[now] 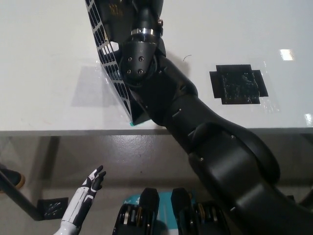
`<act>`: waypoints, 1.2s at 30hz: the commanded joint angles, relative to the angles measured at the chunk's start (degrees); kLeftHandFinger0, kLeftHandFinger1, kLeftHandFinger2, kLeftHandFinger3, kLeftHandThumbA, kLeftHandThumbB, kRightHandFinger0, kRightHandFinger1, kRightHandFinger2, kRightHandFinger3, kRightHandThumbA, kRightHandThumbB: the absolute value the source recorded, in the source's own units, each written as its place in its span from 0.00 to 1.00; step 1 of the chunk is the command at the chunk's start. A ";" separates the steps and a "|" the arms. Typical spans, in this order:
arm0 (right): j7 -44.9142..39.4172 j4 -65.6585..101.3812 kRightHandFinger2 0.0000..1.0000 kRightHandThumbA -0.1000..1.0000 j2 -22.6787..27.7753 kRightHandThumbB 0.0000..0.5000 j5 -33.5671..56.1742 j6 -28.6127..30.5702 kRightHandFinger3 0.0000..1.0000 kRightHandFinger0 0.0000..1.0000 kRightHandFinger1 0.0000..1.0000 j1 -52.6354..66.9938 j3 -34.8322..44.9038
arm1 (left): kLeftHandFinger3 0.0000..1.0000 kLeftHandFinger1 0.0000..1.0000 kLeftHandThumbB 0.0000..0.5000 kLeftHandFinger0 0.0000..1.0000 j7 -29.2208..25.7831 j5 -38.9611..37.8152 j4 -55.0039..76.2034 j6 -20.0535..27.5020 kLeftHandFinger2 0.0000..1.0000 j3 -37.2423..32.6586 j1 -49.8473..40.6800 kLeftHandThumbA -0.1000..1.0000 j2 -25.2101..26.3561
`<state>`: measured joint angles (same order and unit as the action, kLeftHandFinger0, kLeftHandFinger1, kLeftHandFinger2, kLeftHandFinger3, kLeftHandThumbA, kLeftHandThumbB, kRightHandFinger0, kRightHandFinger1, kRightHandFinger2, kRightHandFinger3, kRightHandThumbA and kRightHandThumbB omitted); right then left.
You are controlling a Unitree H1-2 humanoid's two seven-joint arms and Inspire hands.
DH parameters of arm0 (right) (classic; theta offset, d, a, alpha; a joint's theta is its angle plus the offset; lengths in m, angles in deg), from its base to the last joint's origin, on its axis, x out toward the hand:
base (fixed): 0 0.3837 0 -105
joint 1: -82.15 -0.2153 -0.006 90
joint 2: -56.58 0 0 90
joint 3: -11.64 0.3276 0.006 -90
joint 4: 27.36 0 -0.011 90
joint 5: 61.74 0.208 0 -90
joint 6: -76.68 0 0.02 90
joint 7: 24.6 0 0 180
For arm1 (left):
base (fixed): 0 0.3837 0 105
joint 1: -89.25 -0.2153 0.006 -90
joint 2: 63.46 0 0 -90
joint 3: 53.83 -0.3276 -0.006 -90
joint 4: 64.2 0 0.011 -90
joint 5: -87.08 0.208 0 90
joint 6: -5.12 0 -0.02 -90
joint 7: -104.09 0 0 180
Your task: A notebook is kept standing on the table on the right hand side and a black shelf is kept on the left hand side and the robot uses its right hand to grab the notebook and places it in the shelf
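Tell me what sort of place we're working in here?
Probably a lab or test workspace, not a home: a plain white table with a black taped patch marking a spot, a black mesh shelf taped at its corner, and a bare grey polished floor below.

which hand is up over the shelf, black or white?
The black right arm, reaching over the black shelf. The white left hand hangs below the table edge.

Black lattice shelf point(105, 54) with teal corner, black right arm point(195, 127), black tape patch point(238, 84) on white table point(44, 63), white left hand point(83, 203) with black fingers.
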<state>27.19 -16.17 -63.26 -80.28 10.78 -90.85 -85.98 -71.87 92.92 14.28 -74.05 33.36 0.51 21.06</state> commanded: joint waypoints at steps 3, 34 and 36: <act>1.28 -0.45 0.52 0.00 0.33 0.11 -1.42 2.31 0.46 0.00 0.05 -3.46 -2.56 | 1.00 1.00 0.29 1.00 0.07 0.43 1.44 0.87 1.00 0.18 0.44 1.00 0.83; -17.04 17.37 1.00 1.00 11.26 0.66 -3.46 -2.50 1.00 1.00 1.00 1.87 -7.46 | 1.00 1.00 0.32 1.00 1.49 -0.63 1.77 0.42 1.00 0.43 0.74 1.00 0.95; -23.82 37.27 1.00 1.00 15.46 0.65 -2.06 -6.63 1.00 1.00 1.00 8.48 -5.89 | 1.00 1.00 0.32 1.00 1.87 -0.84 2.26 0.32 1.00 0.57 0.85 1.00 1.50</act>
<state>11.43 -5.80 -55.61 -81.53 6.16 -87.52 -93.07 -71.00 93.05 14.19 -74.19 33.42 0.53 21.06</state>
